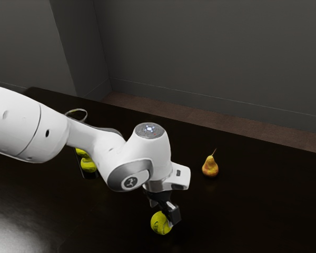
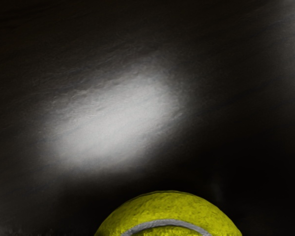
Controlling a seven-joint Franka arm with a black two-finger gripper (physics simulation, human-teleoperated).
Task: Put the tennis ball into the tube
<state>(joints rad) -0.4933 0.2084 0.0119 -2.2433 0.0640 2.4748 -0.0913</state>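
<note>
Tennis ball shares exterior view with pear.

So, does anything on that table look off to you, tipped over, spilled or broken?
No, nothing stands out. The pear sits upright, stem up, and the nearest tennis ball looks whole. I see no spill. The other balls are partly hidden by my arm, so I can't fully check those.

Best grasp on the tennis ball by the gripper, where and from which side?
Across its widest part, coming from above. The tennis ball is round all over, with no handle or flat face, so pads set opposite each other at mid-height should hold; pinched higher, it would likely squirt out downward.
</note>
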